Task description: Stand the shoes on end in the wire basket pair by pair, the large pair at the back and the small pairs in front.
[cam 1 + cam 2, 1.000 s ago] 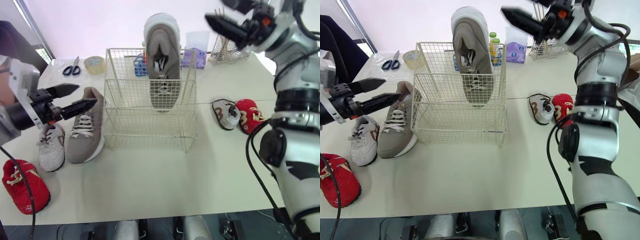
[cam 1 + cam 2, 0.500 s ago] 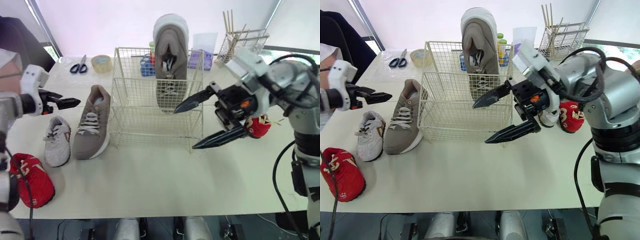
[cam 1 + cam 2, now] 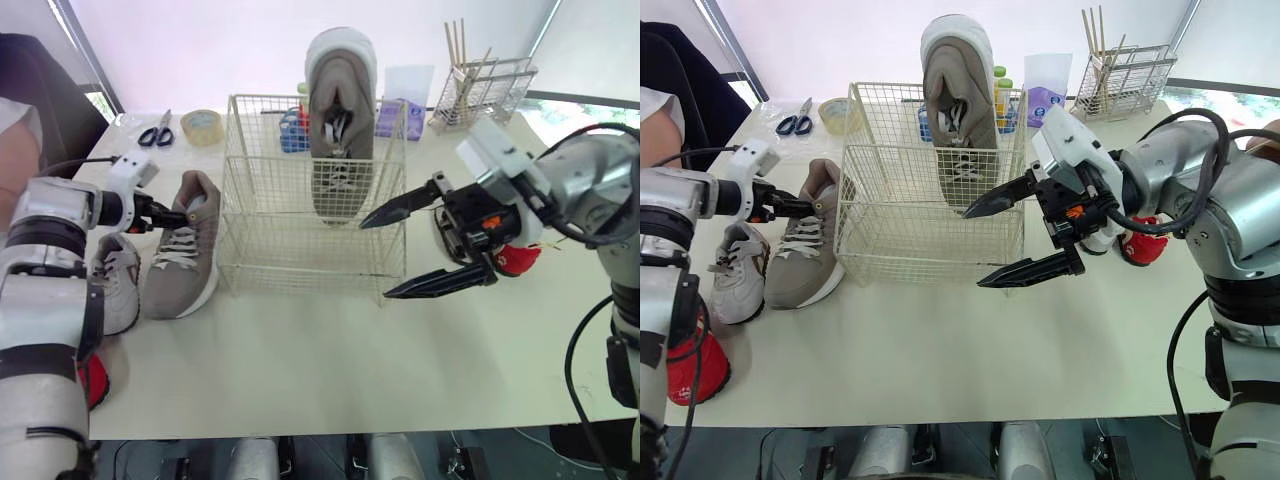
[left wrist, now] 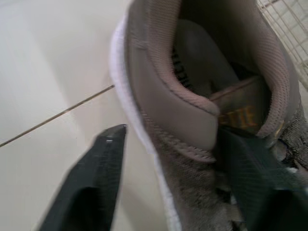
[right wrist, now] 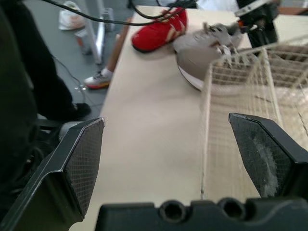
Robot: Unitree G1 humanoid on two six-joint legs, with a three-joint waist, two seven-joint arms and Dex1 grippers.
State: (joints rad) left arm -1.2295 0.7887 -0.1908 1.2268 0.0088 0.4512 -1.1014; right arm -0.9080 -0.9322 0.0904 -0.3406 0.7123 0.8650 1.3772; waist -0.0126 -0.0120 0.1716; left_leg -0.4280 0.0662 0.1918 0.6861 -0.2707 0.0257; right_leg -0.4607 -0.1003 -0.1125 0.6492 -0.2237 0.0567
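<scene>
The wire basket stands mid-table with one large grey shoe on end at its back. Its mate, the second large grey shoe, lies flat left of the basket. My left gripper is closing on that shoe's heel wall, one finger inside the collar and one finger outside against the sole. A small white shoe lies further left, and a small red shoe peeks from behind my left arm. My right gripper hangs wide open at the basket's front right corner. Another small red shoe lies behind it.
Scissors and a tape roll lie at the back left. A wire rack with sticks and a purple pack stand behind the basket. A person's arm is at the far left.
My left gripper moved right to the lying grey shoe's heel and is closing around it. My right arm came down from the back right to the basket's front, still open.
</scene>
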